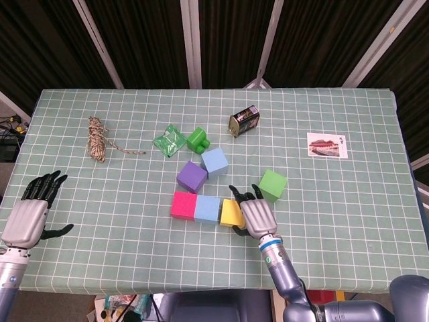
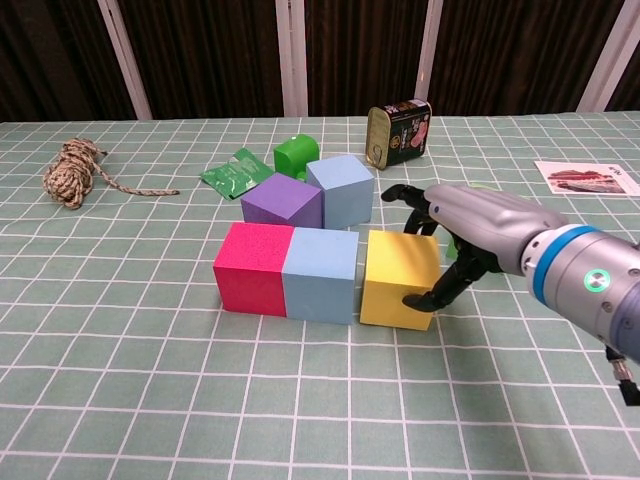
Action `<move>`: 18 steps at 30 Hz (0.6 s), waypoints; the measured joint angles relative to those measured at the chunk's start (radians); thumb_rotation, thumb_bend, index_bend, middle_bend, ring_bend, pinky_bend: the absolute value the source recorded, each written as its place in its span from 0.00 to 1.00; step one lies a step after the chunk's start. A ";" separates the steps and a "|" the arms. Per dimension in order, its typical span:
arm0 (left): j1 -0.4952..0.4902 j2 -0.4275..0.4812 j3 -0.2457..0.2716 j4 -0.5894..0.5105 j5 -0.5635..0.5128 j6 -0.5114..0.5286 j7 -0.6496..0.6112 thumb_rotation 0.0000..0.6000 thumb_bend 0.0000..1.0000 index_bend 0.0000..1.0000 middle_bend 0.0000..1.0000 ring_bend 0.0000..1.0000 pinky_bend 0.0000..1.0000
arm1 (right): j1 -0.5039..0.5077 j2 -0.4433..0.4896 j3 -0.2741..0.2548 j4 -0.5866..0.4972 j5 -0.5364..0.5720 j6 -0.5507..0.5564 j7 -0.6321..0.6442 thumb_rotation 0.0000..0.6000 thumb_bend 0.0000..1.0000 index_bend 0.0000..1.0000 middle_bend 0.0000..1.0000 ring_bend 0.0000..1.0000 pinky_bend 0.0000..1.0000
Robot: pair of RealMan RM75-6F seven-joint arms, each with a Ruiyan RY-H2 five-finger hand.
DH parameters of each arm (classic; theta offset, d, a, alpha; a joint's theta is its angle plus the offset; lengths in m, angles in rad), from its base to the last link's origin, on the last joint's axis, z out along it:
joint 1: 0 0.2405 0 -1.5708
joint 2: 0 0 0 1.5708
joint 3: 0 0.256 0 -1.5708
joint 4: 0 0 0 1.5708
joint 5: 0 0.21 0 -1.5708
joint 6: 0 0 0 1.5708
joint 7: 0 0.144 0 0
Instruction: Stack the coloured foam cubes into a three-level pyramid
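**Base row of three cubes, right hand on the yellow one**

Head view. We see the green checked cloth tabletop (image 1: 335,215) with a row of three foam cubes near its front middle: pink foam cube (image 1: 181,204), light blue foam cube (image 1: 207,209) and yellow foam cube (image 1: 231,212), side by side, with a small gap before the yellow one. Our right hand (image 1: 257,216) lies against the yellow cube's right side, fingers (image 1: 236,193) curled over its top edge. Behind the row sit a purple foam cube (image 1: 192,176) and a second light blue foam cube (image 1: 214,162), touching each other. A green foam cube (image 1: 273,184) stands just right of the right hand. Our left hand (image 1: 30,216) hovers at the tabletop's left front edge, fingers apart, holding nothing.

Chest view. Here the right hand (image 2: 465,225) clasps the yellow cube (image 2: 398,282): fingers (image 2: 400,194) over the top rear, thumb on the front face. The yellow cube stands just short of the light blue cube (image 2: 320,275), which abuts the pink cube (image 2: 252,268). Further back: a small green plastic block (image 2: 295,155), a crumpled green foil packet (image 2: 236,168), a dark printed tin can (image 2: 400,131) on its side, a coil of twine (image 2: 74,169) far left, and a picture card (image 2: 588,177) far right.
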 measured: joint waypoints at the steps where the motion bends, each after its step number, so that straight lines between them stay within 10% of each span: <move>1: 0.000 0.000 0.000 0.000 0.000 0.000 -0.001 1.00 0.13 0.00 0.01 0.00 0.00 | 0.001 -0.002 0.001 0.002 0.001 0.000 0.000 1.00 0.26 0.00 0.35 0.25 0.00; 18: 0.000 0.000 0.000 0.003 -0.003 -0.005 -0.005 1.00 0.13 0.00 0.00 0.00 0.00 | 0.005 -0.016 0.000 0.015 0.009 0.002 -0.006 1.00 0.26 0.00 0.35 0.25 0.00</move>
